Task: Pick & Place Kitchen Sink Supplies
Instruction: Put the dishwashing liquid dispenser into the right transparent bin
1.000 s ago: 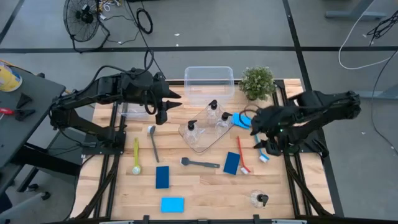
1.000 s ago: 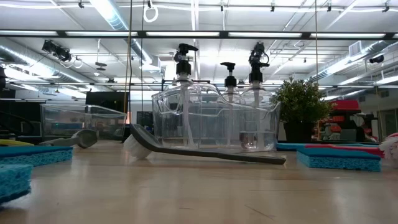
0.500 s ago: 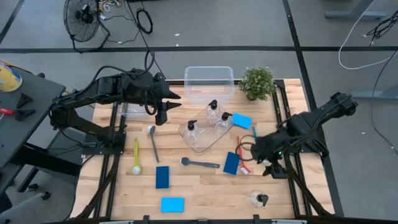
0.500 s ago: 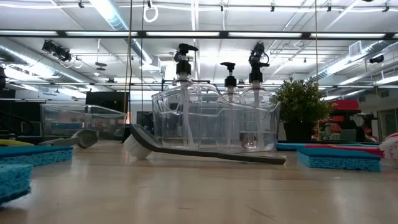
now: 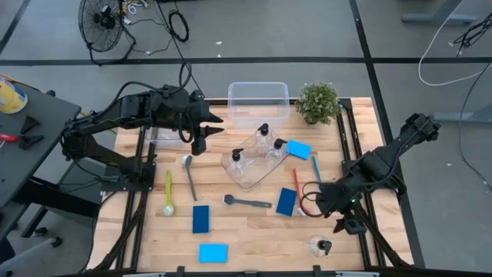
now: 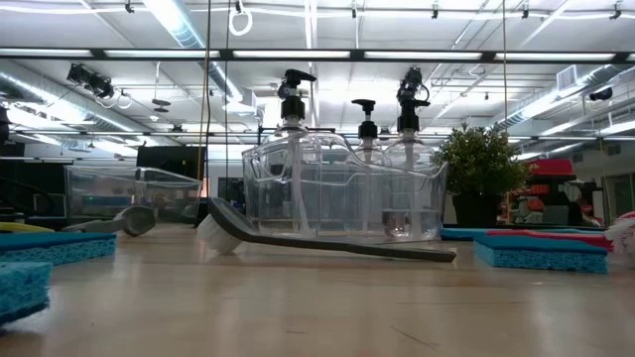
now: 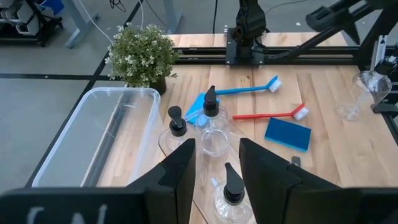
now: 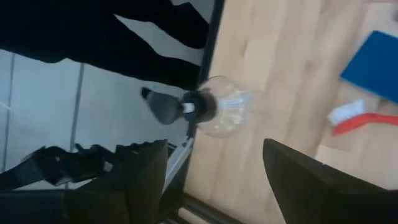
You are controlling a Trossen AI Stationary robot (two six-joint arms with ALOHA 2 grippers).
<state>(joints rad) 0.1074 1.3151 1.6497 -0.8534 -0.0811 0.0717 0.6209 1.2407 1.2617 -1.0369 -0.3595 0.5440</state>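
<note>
Clear pump bottle [image 5: 320, 246] stood upright near the table's front right corner, untouched.
Just behind that bottle hung the right gripper [image 5: 338, 218], fingers spread wide and empty. Farther back from it lay the red brush [image 5: 298, 190], the blue brush [image 5: 316, 169] and a dark-blue sponge [image 5: 287, 201]. Well away from it, past the tray [image 5: 244, 175] holding three more bottles, waited the left gripper [image 5: 198, 141], half-parted, holding nothing.

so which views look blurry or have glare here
Right wrist view: soft with motion blur, the lone pump bottle smeared. Low view: ceiling strip lights glare, nearest sponge out of focus. High and left wrist views: evenly lit and sharp.
</note>
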